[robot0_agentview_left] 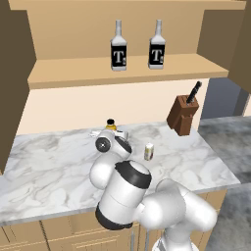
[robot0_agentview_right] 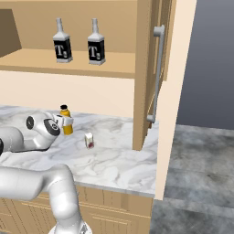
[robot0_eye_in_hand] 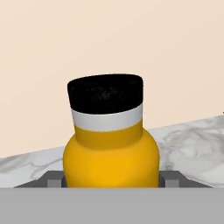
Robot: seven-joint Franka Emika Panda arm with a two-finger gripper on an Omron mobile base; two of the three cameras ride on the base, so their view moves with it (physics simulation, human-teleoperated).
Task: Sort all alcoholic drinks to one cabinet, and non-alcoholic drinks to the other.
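The orange-yellow bottle (robot0_agentview_left: 111,124) (robot0_agentview_right: 66,122) (robot0_eye_in_hand: 111,148) with its black cap stands upright on the marble counter near the back wall. My gripper (robot0_agentview_left: 114,133) (robot0_agentview_right: 67,120) (robot0_eye_in_hand: 111,180) reaches in low and level, shut on the bottle's body, with a finger pressed against each side. Two pale "T"-label bottles (robot0_agentview_left: 118,47) (robot0_agentview_left: 157,45) (robot0_agentview_right: 62,42) (robot0_agentview_right: 96,43) stand side by side on the shelf of the wide wall cabinet (robot0_agentview_left: 73,73) (robot0_agentview_right: 36,61). The cabinet's open door with the long grey bar handle (robot0_agentview_right: 157,73) hangs to the right.
A brown knife block (robot0_agentview_left: 183,113) stands at the counter's back right. A small carton (robot0_agentview_left: 148,151) (robot0_agentview_right: 89,140) stands just right of the gripper. The marble counter (robot0_agentview_left: 49,166) has free room to the left and in front.
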